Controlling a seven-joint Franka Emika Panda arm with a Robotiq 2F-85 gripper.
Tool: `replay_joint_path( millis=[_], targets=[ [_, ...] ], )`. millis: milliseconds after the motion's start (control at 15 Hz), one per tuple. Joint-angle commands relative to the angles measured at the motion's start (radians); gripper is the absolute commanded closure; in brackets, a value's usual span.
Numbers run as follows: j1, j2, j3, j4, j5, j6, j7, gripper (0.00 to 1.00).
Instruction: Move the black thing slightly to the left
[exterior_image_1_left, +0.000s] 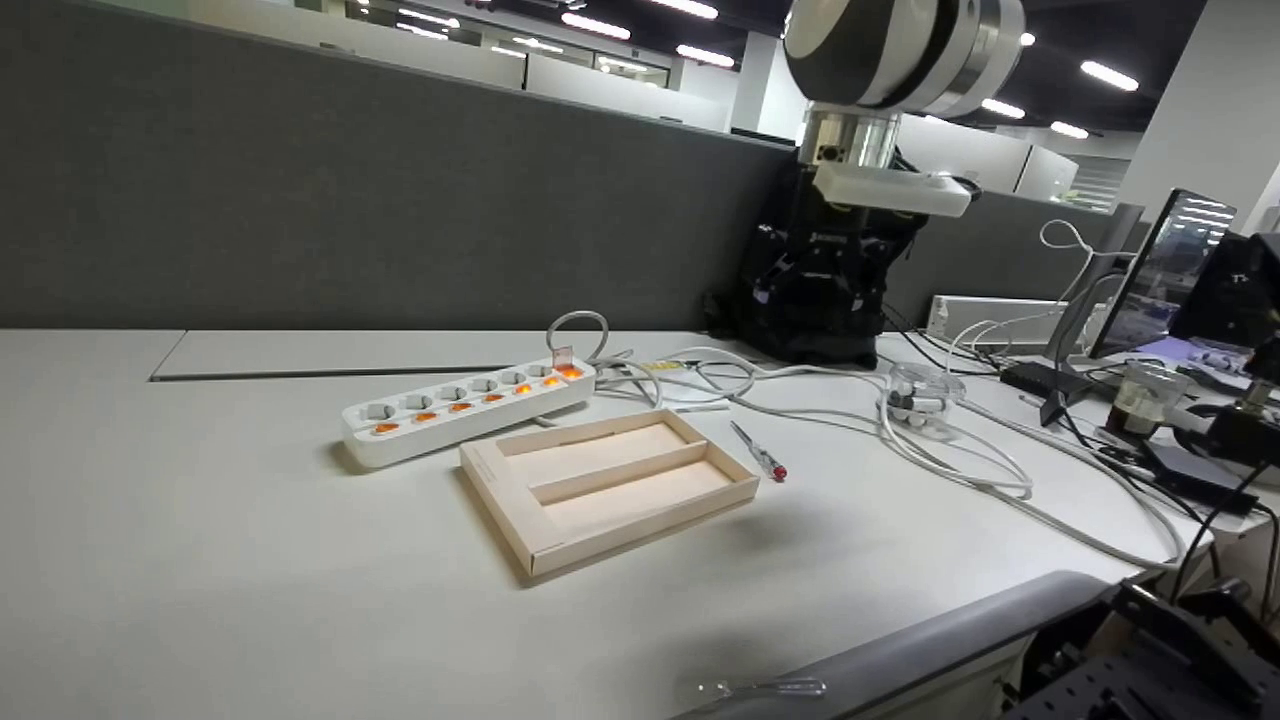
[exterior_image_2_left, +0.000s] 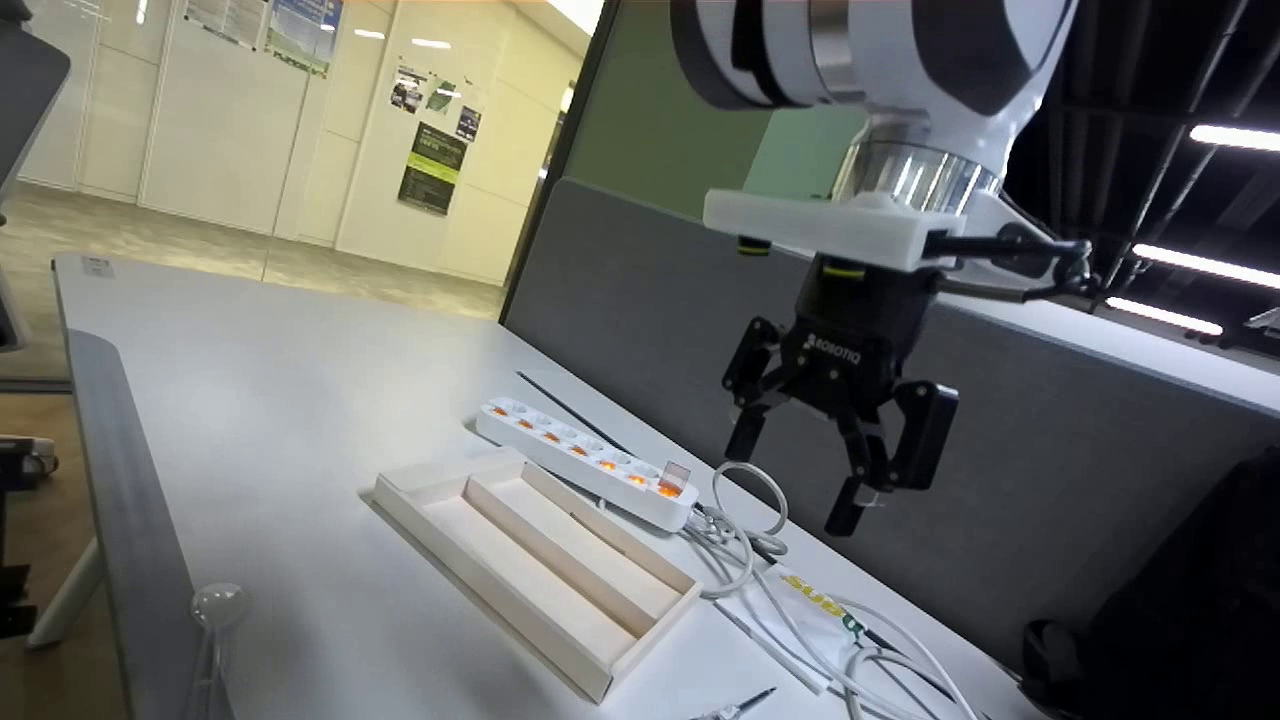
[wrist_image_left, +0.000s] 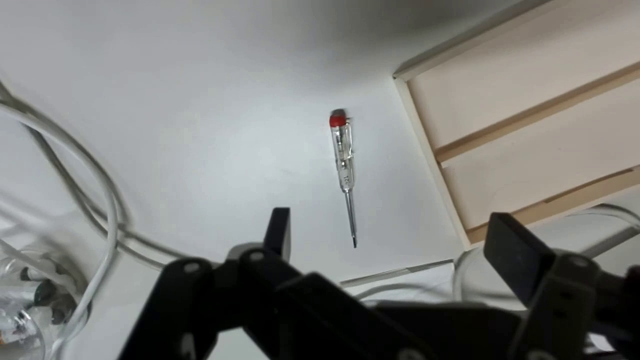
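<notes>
Since its jaws stand wide apart with nothing between them, the jointed, black two-finger tool (exterior_image_2_left: 794, 474) appears poised for a grasp; it hangs above the smooth white table (exterior_image_1_left: 250, 540). The task's thing is probably the slim, red-capped, transparent-plastic tester screwdriver (wrist_image_left: 346, 177), though not truly black. It lies flat just beside one short end of the pale, shallow, rectangular two-compartment tray (exterior_image_1_left: 513, 500), its thin metal shaft aimed toward the table edge along the matt grey partition (exterior_image_1_left: 400, 180), its cap toward the opposite, rounded grey edge. Because it lies apart from the looping, light-coloured cables (wrist_image_left: 112, 220), it should be easy to pinch across its rounded handle; a shift toward the tray would soon meet the wall. Whether the tray is wood or card cannot be told. The oblong white plastic power strip (exterior_image_1_left: 470, 415) sits nearer the partition edge.
</notes>
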Motion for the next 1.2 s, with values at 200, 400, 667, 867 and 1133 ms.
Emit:
replay_joint_path(
  millis=[200, 400, 667, 867, 1133],
  targets=[
    [0.018, 0.191, -0.046, 0.028, -0.01, 0.168, 0.159, 0.0],
    [0.002, 0.253, -0.037, 0.042, 0.058, 0.186, 0.112, 0.0],
    [-0.015, 0.318, -0.021, 0.079, 0.131, 0.175, 0.057, 0.0],
    [-0.021, 0.363, -0.014, 0.115, 0.155, 0.171, 0.024, 0.0],
    [-0.02, 0.418, -0.015, 0.16, 0.16, 0.173, 0.005, 0.0]
  ],
)
